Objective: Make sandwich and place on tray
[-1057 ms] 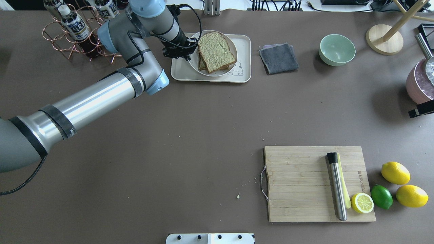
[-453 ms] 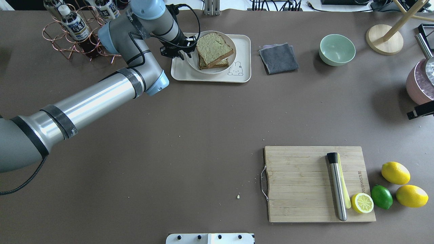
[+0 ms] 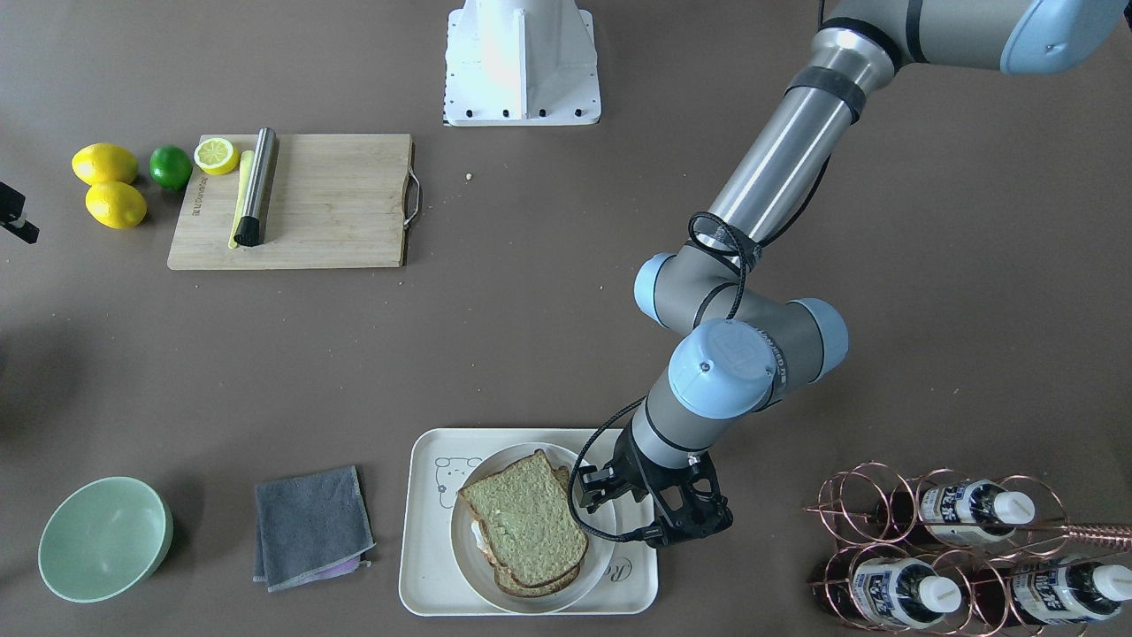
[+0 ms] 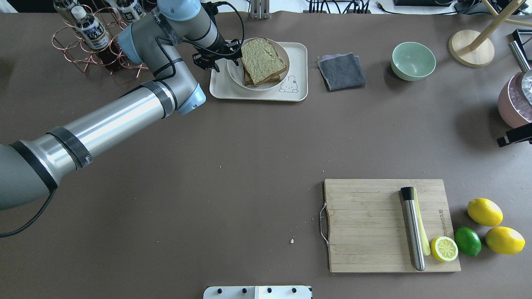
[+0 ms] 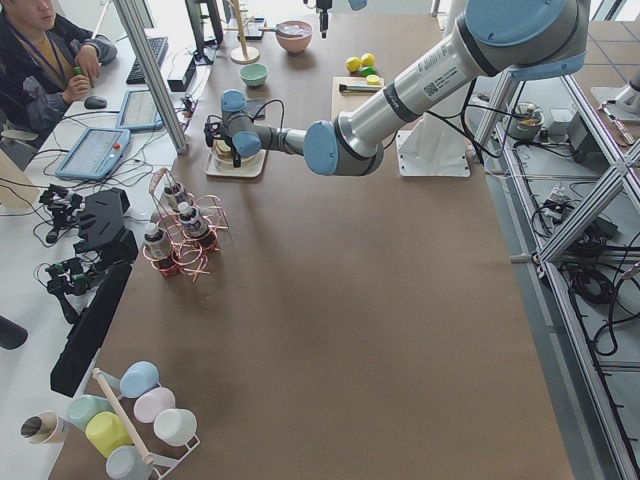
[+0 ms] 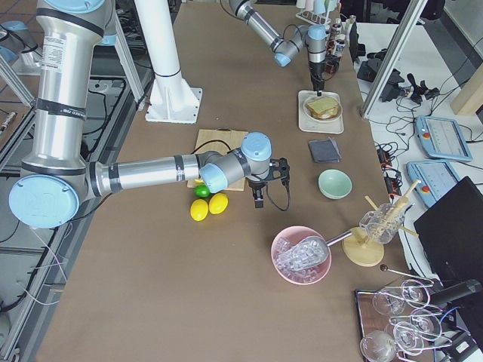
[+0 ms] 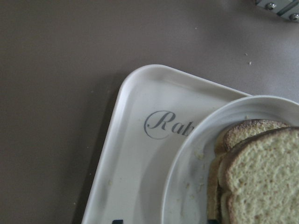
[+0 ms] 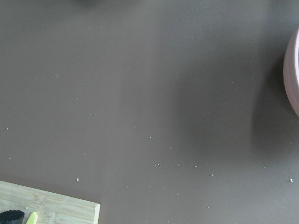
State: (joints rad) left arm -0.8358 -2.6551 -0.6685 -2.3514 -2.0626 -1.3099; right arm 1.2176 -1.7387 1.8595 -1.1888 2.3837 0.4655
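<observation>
The sandwich (image 4: pixel 262 61), two brown-crusted bread slices, lies on a round white plate (image 4: pixel 236 77). The plate rests flat on the cream tray (image 4: pixel 257 96) at the far left-centre of the table. My left gripper (image 4: pixel 230 56) hovers at the plate's left rim. In the left wrist view its two dark tips stand wide apart, open, on either side of the plate (image 7: pixel 187 186) rim, above the tray (image 7: pixel 131 154) with its "Ra" lettering. My right gripper (image 6: pixel 259 200) hangs above bare table near the lemons. It is open.
A copper wire rack with bottles (image 4: pixel 89 33) stands just left of my left arm. A grey cloth (image 4: pixel 341 70) and a green bowl (image 4: pixel 412 60) lie right of the tray. The wooden cutting board (image 4: pixel 384 224), lemons (image 4: pixel 484 211) and a pink bowl (image 4: pixel 515 104) are on the right.
The plate with the sandwich has come down from a raised, tilted pose to lie flat on the tray. My left wrist has drawn slightly back to the left.
</observation>
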